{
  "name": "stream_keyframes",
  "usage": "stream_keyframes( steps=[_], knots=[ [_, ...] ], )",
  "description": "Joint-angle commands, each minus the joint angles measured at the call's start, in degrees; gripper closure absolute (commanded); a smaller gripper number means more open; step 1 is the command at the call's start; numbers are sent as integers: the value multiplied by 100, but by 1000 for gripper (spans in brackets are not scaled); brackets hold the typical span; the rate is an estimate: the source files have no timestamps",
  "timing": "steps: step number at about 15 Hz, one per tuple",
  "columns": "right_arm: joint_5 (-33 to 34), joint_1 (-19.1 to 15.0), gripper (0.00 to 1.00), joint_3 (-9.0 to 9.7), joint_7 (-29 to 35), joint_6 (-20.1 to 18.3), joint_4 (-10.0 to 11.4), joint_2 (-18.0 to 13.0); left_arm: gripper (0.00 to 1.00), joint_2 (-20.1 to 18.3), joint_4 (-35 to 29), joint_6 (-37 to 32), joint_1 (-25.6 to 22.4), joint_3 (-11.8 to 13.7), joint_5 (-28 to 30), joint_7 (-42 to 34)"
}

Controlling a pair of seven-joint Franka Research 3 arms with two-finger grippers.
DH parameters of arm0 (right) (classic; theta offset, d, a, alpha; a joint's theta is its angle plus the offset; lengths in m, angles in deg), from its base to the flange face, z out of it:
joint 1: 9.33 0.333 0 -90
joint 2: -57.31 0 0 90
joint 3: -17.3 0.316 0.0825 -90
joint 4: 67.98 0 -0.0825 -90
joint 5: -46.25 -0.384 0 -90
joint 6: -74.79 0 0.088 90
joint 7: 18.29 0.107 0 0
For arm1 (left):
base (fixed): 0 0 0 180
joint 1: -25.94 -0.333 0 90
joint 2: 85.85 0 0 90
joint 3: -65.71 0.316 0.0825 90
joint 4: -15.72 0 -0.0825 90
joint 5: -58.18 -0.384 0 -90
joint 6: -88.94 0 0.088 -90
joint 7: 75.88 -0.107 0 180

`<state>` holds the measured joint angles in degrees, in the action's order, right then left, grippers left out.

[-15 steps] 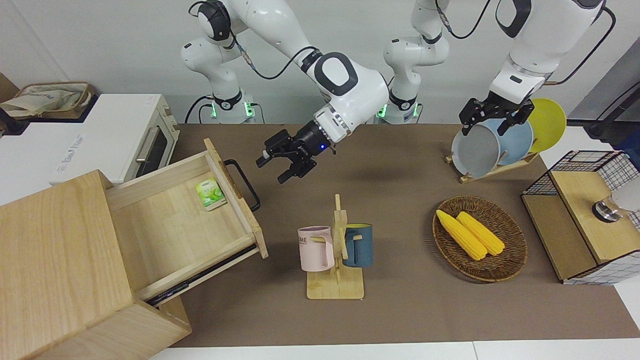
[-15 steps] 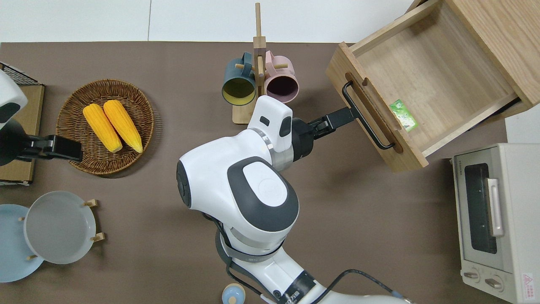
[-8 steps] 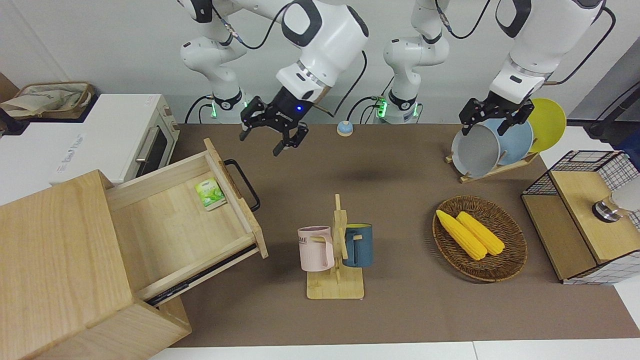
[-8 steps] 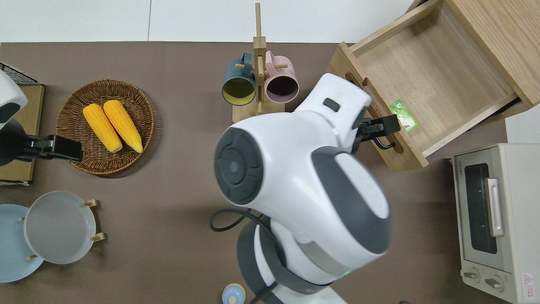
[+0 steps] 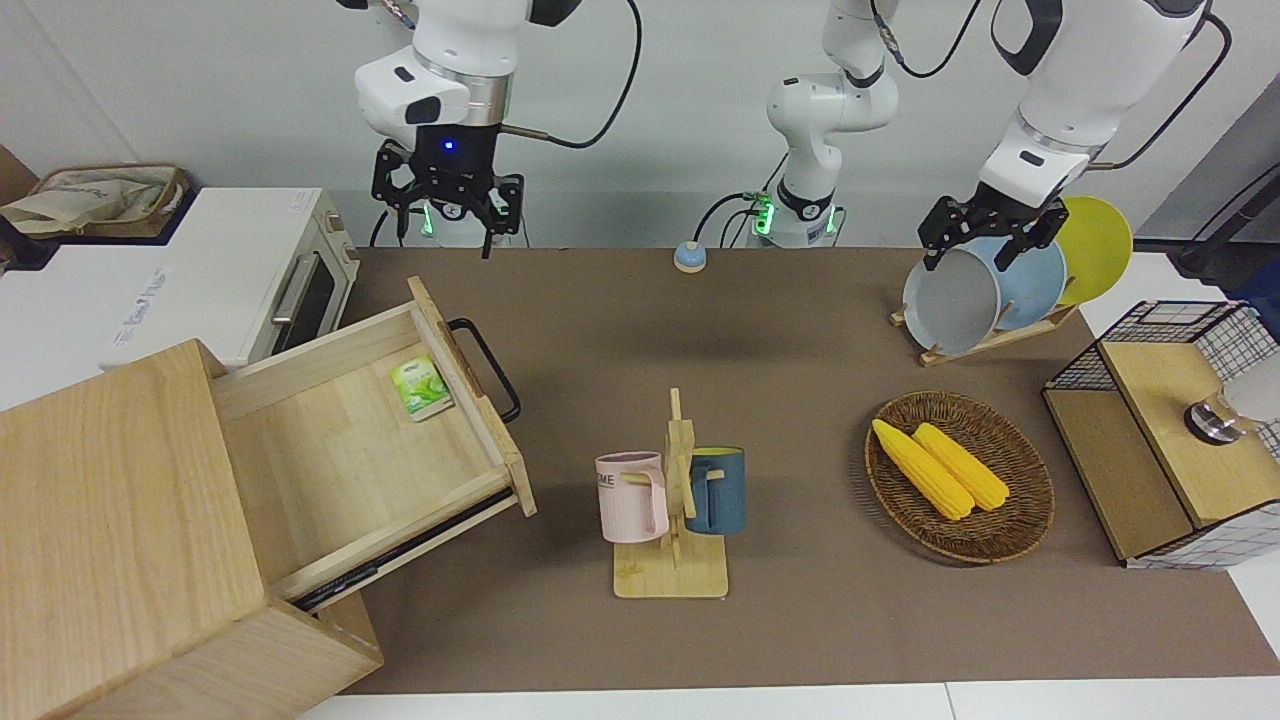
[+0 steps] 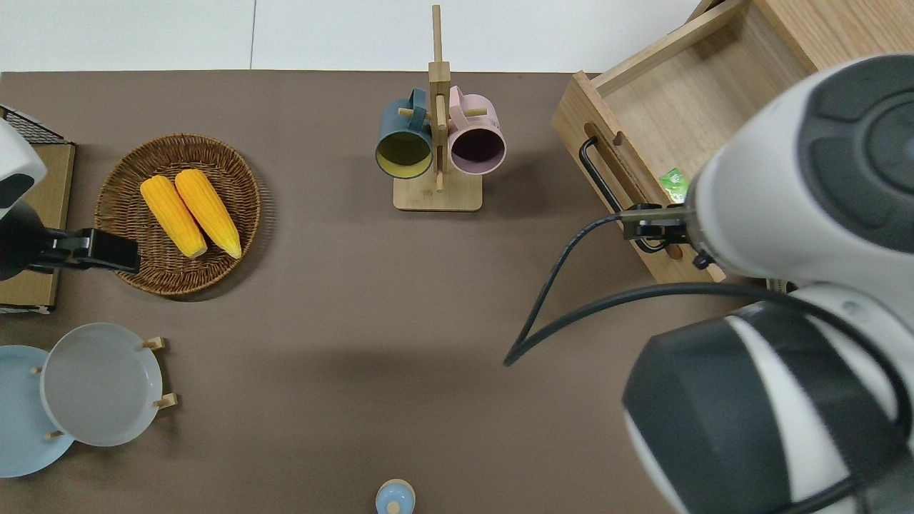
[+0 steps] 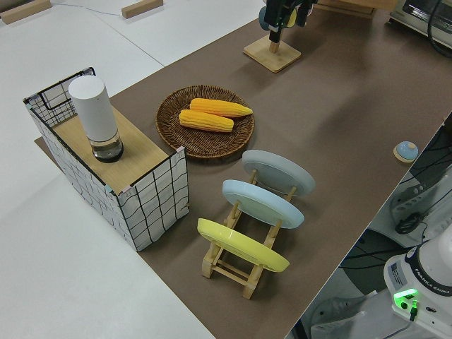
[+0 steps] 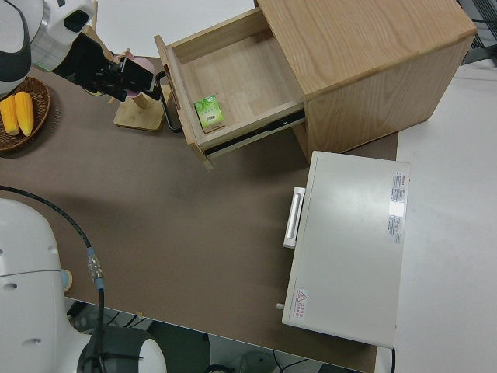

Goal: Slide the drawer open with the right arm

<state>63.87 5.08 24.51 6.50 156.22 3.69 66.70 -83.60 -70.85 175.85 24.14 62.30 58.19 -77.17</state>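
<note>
My right fingers (image 5: 488, 232) are apart and hold nothing. They point down, high in the air. Seen from straight above, they hang over the front of the drawer (image 5: 350, 440), at the end of its black handle (image 5: 486, 368) nearer to the robots. A small blue light (image 5: 448, 146) shines on my wrist just above them.

The drawer is pulled far out of the big wooden box (image 5: 110, 540). It sits at my right arm's end of the surface (image 5: 800, 620). A small green packet (image 5: 420, 386) lies inside it, right by the front wall. The words on the packet are too small to read.

A white oven (image 8: 345, 245) stands beside the box, nearer to the robots. It has a red warning sticker (image 8: 299, 297) on top.

Out in the middle stands a wooden mug rack (image 5: 672, 560) with a pink mug (image 5: 632, 497) and a blue mug (image 5: 716, 490). The pink mug shows the letters "ME".

My left arm is parked, and my left fingers (image 5: 935, 245) are apart. Its base (image 7: 424, 282) reads "FRANKA EMIKA".
</note>
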Motion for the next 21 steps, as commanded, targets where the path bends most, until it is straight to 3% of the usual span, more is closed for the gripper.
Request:
stream_keyframes(
  steps=[1, 6, 10, 18, 21],
  knots=[
    [-899, -797, 17, 61, -544, 127, 146, -139, 7, 65, 149, -113, -22, -37, -98, -56],
    [-1472, -1615, 17, 35, -1563, 127, 172, -174, 7, 65, 149, -113, -22, -37, -98, -56],
    [-2042, -2037, 17, 26, -1714, 127, 181, -157, 7, 65, 149, -113, -22, -37, -98, -56],
    [-1974, -2152, 17, 26, -1741, 144, 259, -95, 7, 65, 140, -113, -22, -37, -98, -56],
    [-1894, -2135, 17, 26, -1741, 609, 444, -69, 7, 65, 149, -113, -22, -37, -98, -56]
  ],
)
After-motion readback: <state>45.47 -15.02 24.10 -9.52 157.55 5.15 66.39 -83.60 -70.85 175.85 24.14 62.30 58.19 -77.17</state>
